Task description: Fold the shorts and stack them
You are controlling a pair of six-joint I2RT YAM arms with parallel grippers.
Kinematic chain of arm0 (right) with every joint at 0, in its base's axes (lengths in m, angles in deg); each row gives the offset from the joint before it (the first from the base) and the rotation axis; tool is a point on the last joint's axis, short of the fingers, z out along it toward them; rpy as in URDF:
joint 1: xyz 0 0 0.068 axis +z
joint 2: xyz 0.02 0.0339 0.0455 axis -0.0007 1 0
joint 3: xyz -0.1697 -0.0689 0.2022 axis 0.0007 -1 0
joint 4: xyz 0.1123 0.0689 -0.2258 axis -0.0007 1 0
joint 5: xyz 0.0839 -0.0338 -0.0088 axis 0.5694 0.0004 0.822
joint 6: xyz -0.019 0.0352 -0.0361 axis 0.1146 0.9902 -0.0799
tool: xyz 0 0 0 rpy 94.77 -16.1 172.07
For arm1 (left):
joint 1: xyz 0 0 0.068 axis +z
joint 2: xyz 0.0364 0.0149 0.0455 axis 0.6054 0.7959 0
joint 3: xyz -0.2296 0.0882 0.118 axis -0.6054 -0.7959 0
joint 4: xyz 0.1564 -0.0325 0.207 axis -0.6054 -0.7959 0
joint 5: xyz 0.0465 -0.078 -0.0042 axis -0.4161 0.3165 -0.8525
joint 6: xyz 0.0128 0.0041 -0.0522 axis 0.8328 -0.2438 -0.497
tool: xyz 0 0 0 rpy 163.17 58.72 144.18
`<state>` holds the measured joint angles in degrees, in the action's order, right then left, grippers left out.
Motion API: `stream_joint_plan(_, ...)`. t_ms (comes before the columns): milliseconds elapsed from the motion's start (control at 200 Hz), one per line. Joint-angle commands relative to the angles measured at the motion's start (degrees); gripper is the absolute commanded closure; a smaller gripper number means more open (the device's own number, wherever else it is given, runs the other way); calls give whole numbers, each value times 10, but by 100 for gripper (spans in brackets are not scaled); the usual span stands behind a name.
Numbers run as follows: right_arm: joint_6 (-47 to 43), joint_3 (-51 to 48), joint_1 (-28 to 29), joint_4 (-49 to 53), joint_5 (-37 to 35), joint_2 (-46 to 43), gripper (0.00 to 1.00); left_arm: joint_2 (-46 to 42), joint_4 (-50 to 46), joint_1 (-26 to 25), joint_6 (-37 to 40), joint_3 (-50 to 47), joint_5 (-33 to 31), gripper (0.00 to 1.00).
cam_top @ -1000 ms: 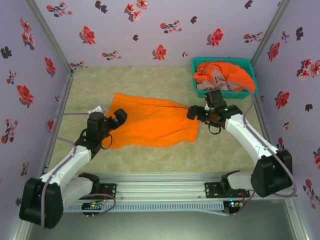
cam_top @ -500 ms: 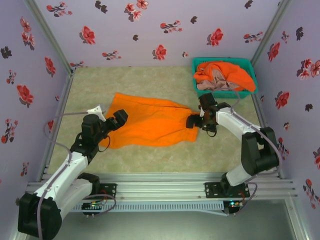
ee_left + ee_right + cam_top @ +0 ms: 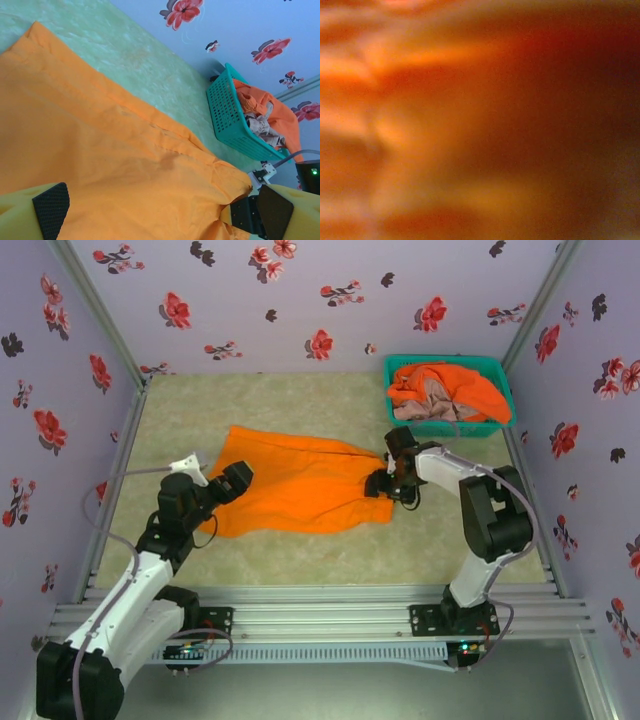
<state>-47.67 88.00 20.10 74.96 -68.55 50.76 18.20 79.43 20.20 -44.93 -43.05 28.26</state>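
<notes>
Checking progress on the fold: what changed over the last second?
The right end effector slid slightly left at the flat bright orange cloth shorts' right edge as its elbow swung inward. The left end effector, shorts and teal plastic mesh basket stayed put.

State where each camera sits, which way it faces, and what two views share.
Top external: above and behind the bases, looking down on the table; both arms show, left pincer and right pincer at opposite ends of the spread orange shorts.
Left wrist: on the left arm, looking across those shorts toward the teal basket; its own black-padded fingers at the bottom corners.
Right wrist: on the right arm, too near orange cloth to focus.
Shared: top external and left wrist both show shorts and basket.
</notes>
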Motion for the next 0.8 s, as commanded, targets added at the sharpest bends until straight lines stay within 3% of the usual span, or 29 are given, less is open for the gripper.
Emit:
stream_joint_plan(0, 11, 10, 4, -26, 24, 17, 39, -12, -6, 7, 9, -9, 8, 1)
stream_joint_plan(105, 9, 14, 3, -18, 15, 31, 53, -12, -5, 10, 5, -10, 8, 1)
stream_joint_plan(200, -1, 16, 4, -3, -8, 34, 73, -15, -5, 13, 3, -8, 8, 1)
stream_joint_plan(380, -39, 31, 4, 67, -92, 9, 100, -17, -10, 23, 3, 2, 8, 1)
stream_joint_plan(665, -128, 101, -1, 274, -320, -71, 100, -21, -9, 28, 4, 4, 8, 1)
stream_joint_plan(795, -161, 146, -11, 358, -473, -81, 100, -22, -8, 29, 1, 3, 9, 1)
